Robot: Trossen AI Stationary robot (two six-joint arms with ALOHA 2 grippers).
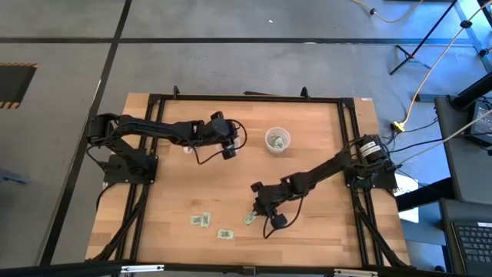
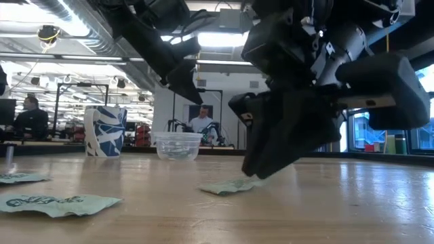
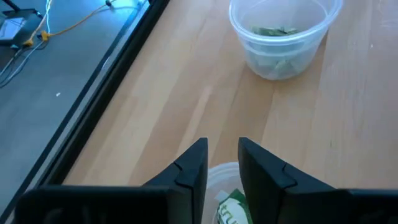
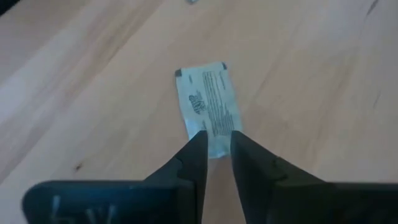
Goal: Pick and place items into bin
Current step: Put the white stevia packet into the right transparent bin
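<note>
My right gripper (image 4: 216, 144) sits low over one packet (image 4: 208, 107), jaws nearly together at its near end; it lies lengthwise ahead.

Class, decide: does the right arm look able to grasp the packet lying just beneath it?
Probably yes. The right end effector sits low over the packet, fingers straddling its near edge, nothing between them; the left end effector waits elsewhere.

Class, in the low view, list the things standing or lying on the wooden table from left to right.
Flat pale-green wrapped packet → blue-and-white patterned mug → clear plastic bin → pale-green packet under the right gripper → right gripper.
</note>
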